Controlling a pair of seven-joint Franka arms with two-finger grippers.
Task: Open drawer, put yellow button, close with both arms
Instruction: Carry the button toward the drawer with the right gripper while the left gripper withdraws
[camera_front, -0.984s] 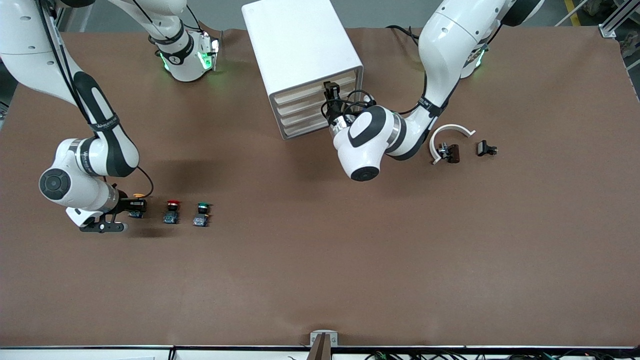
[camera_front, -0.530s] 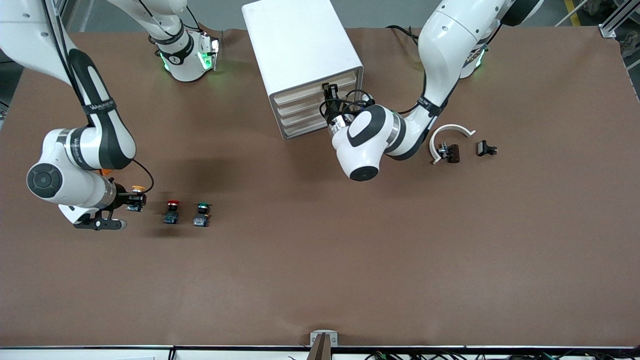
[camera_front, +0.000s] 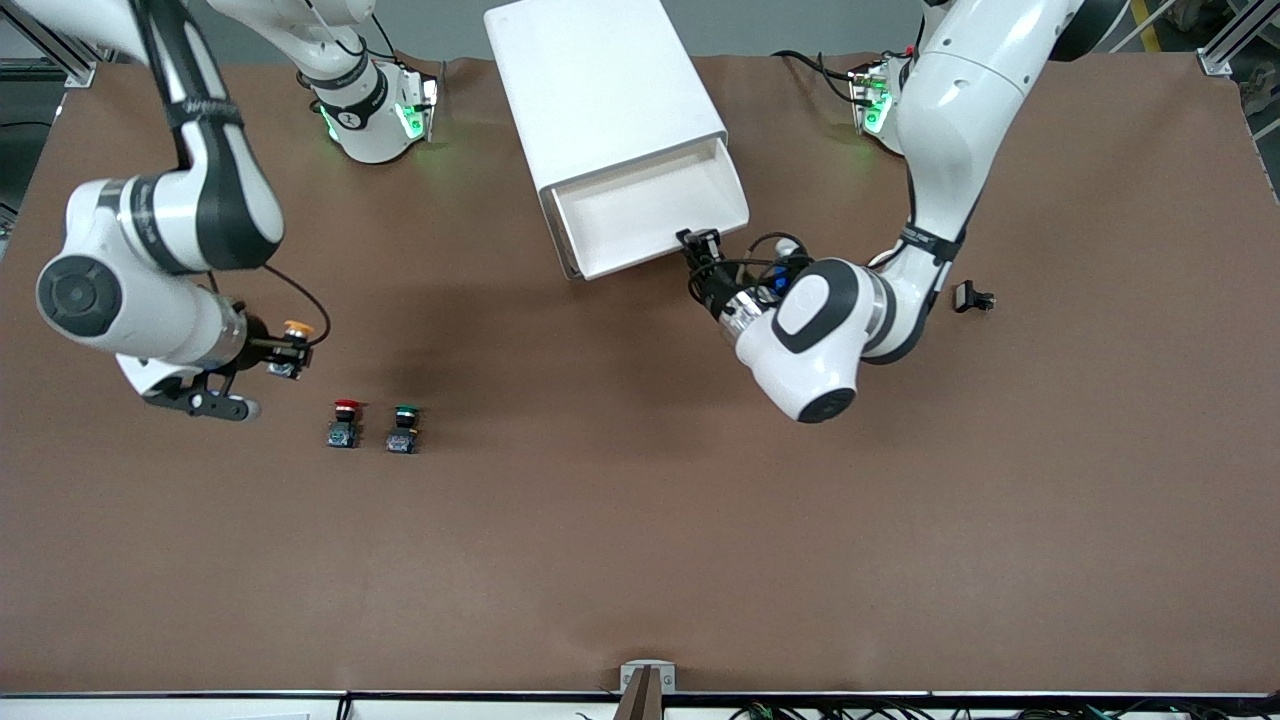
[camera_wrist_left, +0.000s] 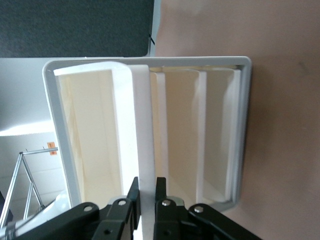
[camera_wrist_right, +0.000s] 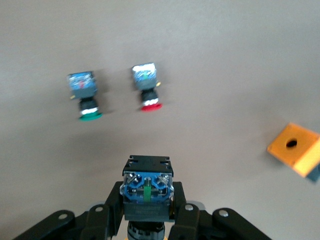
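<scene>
The drawer (camera_front: 650, 205), uppermost in the white cabinet (camera_front: 600, 90), stands pulled out, and its white tray is bare. My left gripper (camera_front: 697, 243) is shut on the drawer's front wall; in the left wrist view the wall (camera_wrist_left: 142, 125) runs straight between the jaws of that gripper (camera_wrist_left: 146, 182). My right gripper (camera_front: 280, 352) is shut on the yellow button (camera_front: 295, 330) and holds it in the air over the table at the right arm's end. In the right wrist view the button's blue base (camera_wrist_right: 148, 187) shows between the fingers of that gripper (camera_wrist_right: 148, 202).
A red-capped button (camera_front: 344, 424) and a green-capped button (camera_front: 404, 428) stand side by side on the table below the held one. A small black part (camera_front: 970, 296) lies toward the left arm's end. An orange block (camera_wrist_right: 296, 149) shows in the right wrist view.
My left gripper closed on the top drawer's front and pulled it out toward the front camera. My right gripper lifted the yellow button off the table, away from the other two.
</scene>
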